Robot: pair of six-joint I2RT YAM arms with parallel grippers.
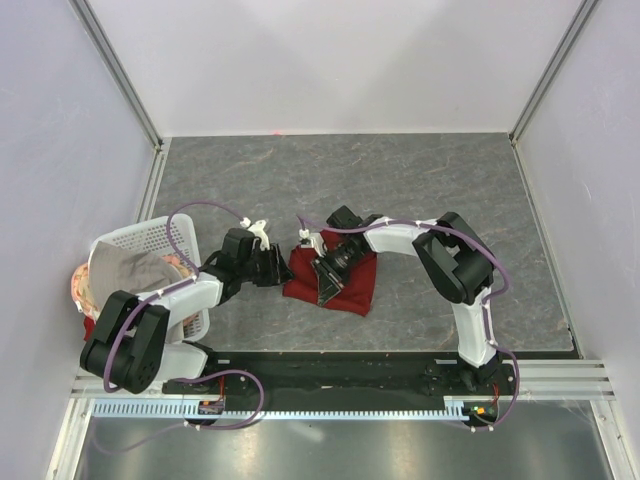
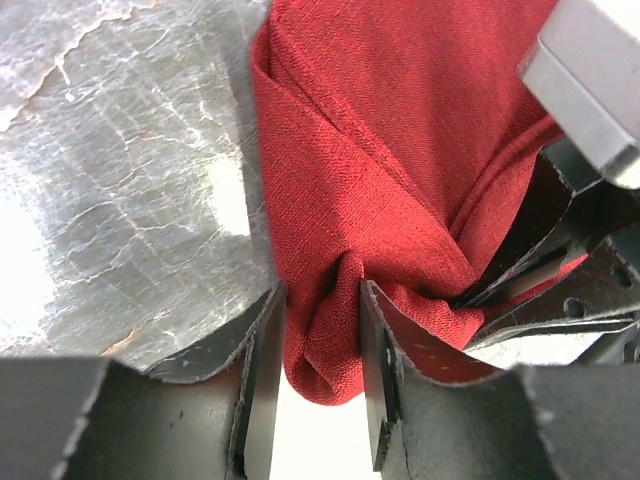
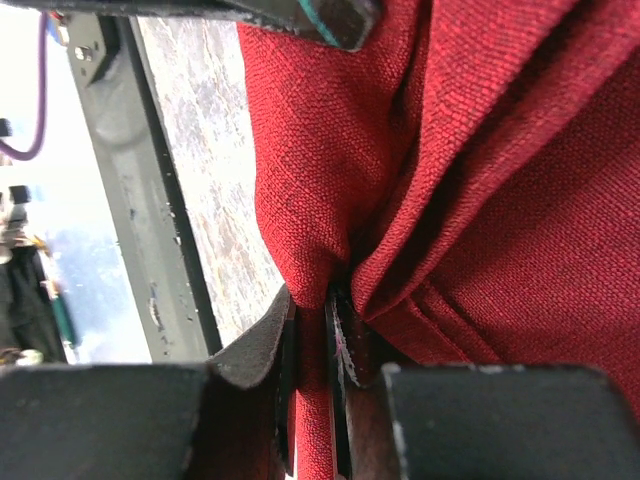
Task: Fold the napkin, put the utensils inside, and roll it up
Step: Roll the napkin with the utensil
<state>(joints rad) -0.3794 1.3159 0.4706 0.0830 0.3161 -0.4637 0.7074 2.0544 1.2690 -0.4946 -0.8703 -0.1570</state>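
The maroon napkin [image 1: 356, 291] lies bunched on the grey table between my two arms. My left gripper [image 1: 283, 266] is at its left edge. In the left wrist view its fingers [image 2: 318, 350] are partly open around a bunched fold of the napkin [image 2: 380, 150]. My right gripper [image 1: 323, 292] sits on top of the napkin. In the right wrist view it [image 3: 318, 320] pinches a thin fold of the napkin [image 3: 500, 200] tightly. The right gripper's black fingers also show in the left wrist view [image 2: 570, 250]. No gold utensils are in view.
A white basket [image 1: 150, 235] stands at the table's left edge with a grey-beige cloth [image 1: 130, 275] in it. A black rail [image 1: 330, 370] runs along the near edge. White walls enclose the table on three sides.
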